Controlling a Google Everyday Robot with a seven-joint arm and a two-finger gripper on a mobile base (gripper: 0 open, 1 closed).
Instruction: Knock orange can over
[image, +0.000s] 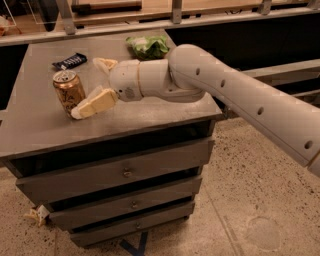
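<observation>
Grey metal tabletop (35, 135), and the can (69, 92) stood upright on it, over toward the left edge, roughly halfway between front and back. So not knocked over yet.

The gripper (86, 87) sat just right of the can, low over the top, with its fingers (97, 102) spread wide apart and holding nothing. That made sense to me: you don't grab for a knock-over, you just want a broad thing to swipe with. The near finger slanted down toward the can's base, touching it or as good as; I couldn't tell which. The far one pointed past the can's back side.

The arm (240, 95) reached in from the right edge, so a sweep toward the left edge looked like the natural move.

The wrapper (69, 61) lay near the back-left corner, just behind the can, close enough to the far finger that it might get nudged. The green bag (147, 46) lay at the back edge, well clear.
</observation>
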